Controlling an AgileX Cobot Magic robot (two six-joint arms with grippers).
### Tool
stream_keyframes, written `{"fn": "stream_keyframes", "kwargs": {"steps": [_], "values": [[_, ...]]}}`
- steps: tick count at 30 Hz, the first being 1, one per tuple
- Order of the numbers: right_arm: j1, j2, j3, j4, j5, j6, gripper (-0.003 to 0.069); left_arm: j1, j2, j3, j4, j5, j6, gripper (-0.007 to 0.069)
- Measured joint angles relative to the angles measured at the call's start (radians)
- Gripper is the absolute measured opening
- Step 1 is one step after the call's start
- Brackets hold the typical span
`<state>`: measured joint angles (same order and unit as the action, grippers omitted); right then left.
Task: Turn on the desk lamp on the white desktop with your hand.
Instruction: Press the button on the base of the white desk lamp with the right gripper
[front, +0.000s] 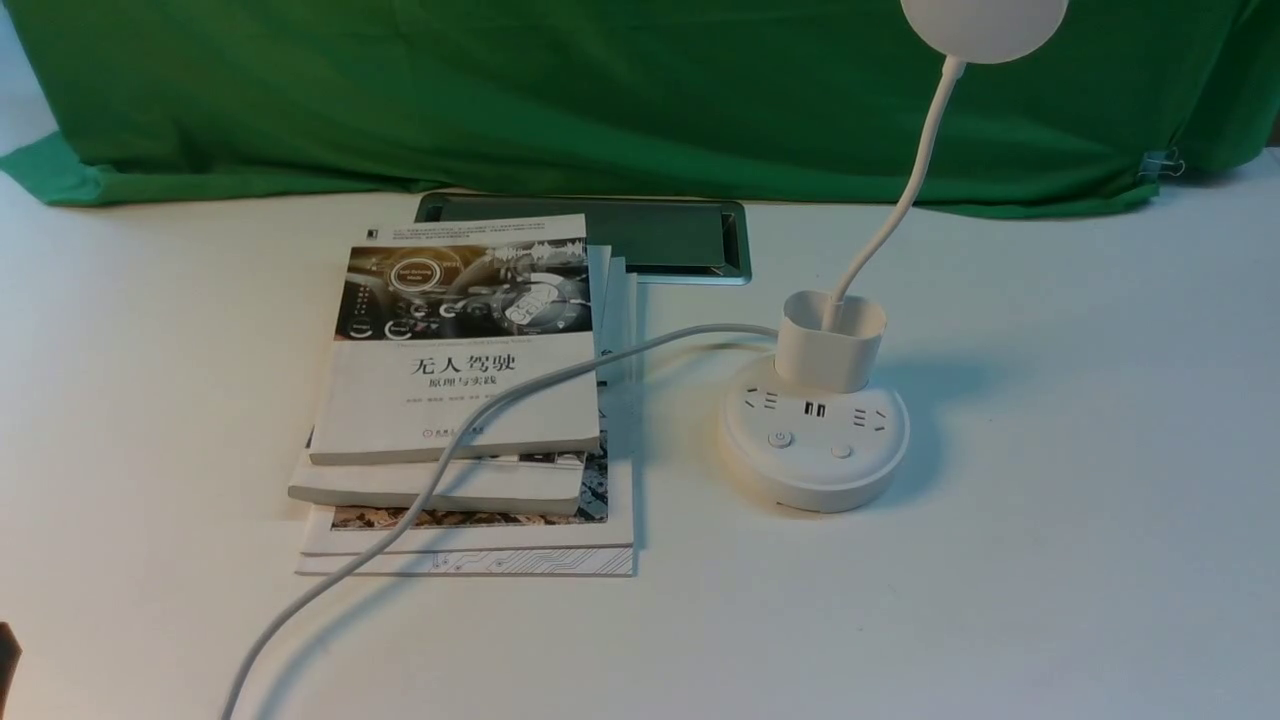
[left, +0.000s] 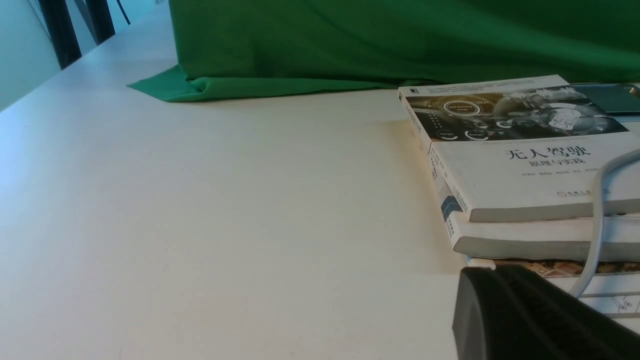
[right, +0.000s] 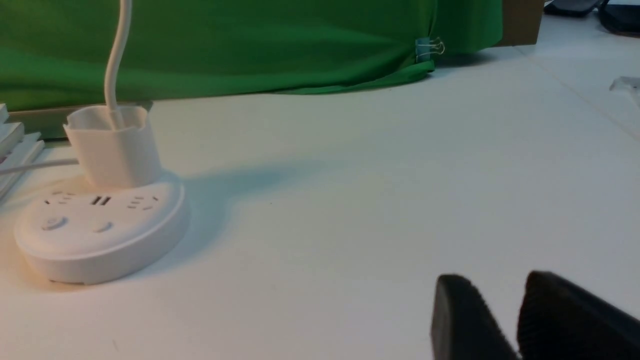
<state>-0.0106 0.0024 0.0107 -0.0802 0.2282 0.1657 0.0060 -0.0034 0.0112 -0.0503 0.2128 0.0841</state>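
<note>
Far left, the left end effector (left: 525, 315) only shows one black finger in its wrist view, but it's pinched shut on nothing. It sits low over the white tabletop (front: 1050, 600), near the front corner of the stack of books (front: 460, 400).

That stack is left of centre, with the top book (front: 465, 340) a bit askew on the ones below. A white cord (front: 420, 500) runs across the books from the near edge over to the lamp. Behind the stack there's a grey recessed panel (front: 660, 235) set into the tabletop.

The desk lamp (front: 815, 440) stands right of centre, just beside the books but not touching them. Its round base faces the camera with two buttons (front: 780, 439) in front, the cup holder (front: 830, 345) behind them and the disc head (front: 985, 25) up at the frame's top edge.

A green cloth (front: 600, 90) hangs along the back, with a binder clip (front: 1160, 163) on its right end.

The right end effector (right: 500, 300) is well apart from the lamp, on its right, low over bare tabletop. Its fingers show a narrow gap and nothing between them.
</note>
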Motion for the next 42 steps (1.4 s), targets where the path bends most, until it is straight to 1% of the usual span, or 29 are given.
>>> {"fn": "stream_keyframes", "kwargs": {"steps": [8,10,11,12,13,15,18,20,22,26,27,31,34,35,36,37,41,42], "values": [[0.000,0.000,0.000,0.000,0.000,0.004,0.0238,0.000,0.000,0.000,0.000,0.000,0.000,0.0021],[0.000,0.000,0.000,0.021,-0.001,0.042,0.0238,0.000,0.000,0.000,0.000,0.000,0.000,0.0021],[0.000,0.000,0.000,0.055,-0.004,0.101,0.0238,0.000,0.000,0.000,0.000,0.000,0.000,0.0021],[0.000,0.000,0.000,0.064,-0.004,0.114,0.0238,0.000,0.000,0.000,0.000,0.000,0.000,0.0021],[0.000,0.000,0.000,0.142,-0.007,0.245,0.0238,0.000,0.000,0.000,0.000,0.000,0.000,0.0021],[0.000,0.000,0.000,0.273,-0.008,0.465,0.0238,0.000,0.000,0.000,0.000,0.000,0.000,0.0021],[0.000,0.000,0.000,0.329,-0.014,0.694,0.0238,0.000,0.000,0.000,0.000,0.000,0.000,0.0021],[0.000,0.000,0.000,0.343,-0.017,0.787,0.0238,0.000,0.000,0.000,0.000,0.000,0.000,0.0021],[0.000,0.000,0.000,0.349,-0.018,0.811,0.0238,0.000,0.000,0.000,0.000,0.000,0.000,0.0021],[0.000,0.000,0.000,0.348,-0.031,0.780,0.0238,0.000,0.000,0.000,0.000,0.000,0.000,0.0021],[0.000,0.000,0.000,0.346,-0.038,0.751,0.0238,0.000,0.000,0.000,0.000,0.000,0.000,0.0021],[0.000,0.000,0.000,0.345,-0.041,0.705,0.0238,0.000,0.000,0.000,0.000,0.000,0.000,0.0021],[0.000,0.000,0.000,0.345,-0.041,0.601,0.0238,0.000,0.000,0.000,0.000,0.000,0.000,0.0021],[0.000,0.000,0.000,0.345,-0.041,0.591,0.0238,0.000,0.000,0.000,0.000,0.000,0.000,0.0021],[0.000,0.000,0.000,0.345,-0.042,0.526,0.0238,0.000,0.000,0.000,0.000,0.000,0.000,0.0021],[0.000,0.000,0.000,0.345,-0.044,0.498,0.0238,0.000,0.000,0.000,0.000,0.000,0.000,0.0021],[0.000,0.000,0.000,0.345,-0.048,0.457,0.0230,0.000,0.000,0.000,0.000,0.000,0.000,0.0021],[0.000,0.000,0.000,0.345,-0.049,0.447,0.0216,0.000,0.000,0.000,0.000,0.000,0.000,0.0021]]}}
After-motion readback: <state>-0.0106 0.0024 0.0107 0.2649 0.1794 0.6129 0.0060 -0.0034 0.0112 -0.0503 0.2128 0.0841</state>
